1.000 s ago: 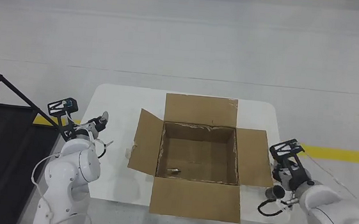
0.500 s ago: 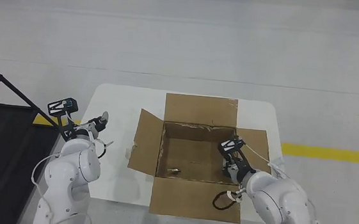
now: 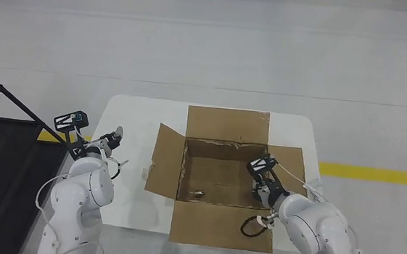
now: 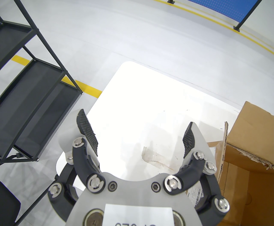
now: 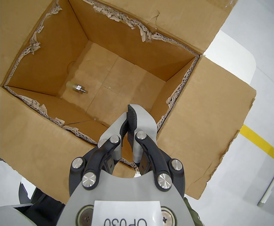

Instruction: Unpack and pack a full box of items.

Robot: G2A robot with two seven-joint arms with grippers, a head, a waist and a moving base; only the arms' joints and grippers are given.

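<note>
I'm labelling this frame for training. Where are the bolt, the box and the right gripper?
bolt (image 5: 78, 87): right wrist view, on its metal hex middle.
box (image 5: 205, 102): right wrist view, on an open side flap.
right gripper (image 5: 131, 112): right wrist view, between the tips of its shut jaws.

box (image 3: 225, 149) mouth open, flaps (image 3: 227, 123) splayed outward

Matt corrugated cardboard box (image 5: 53, 57), rough torn edges; shiny metal fitting (image 5: 77, 87); smooth table (image 4: 149, 111).
</note>
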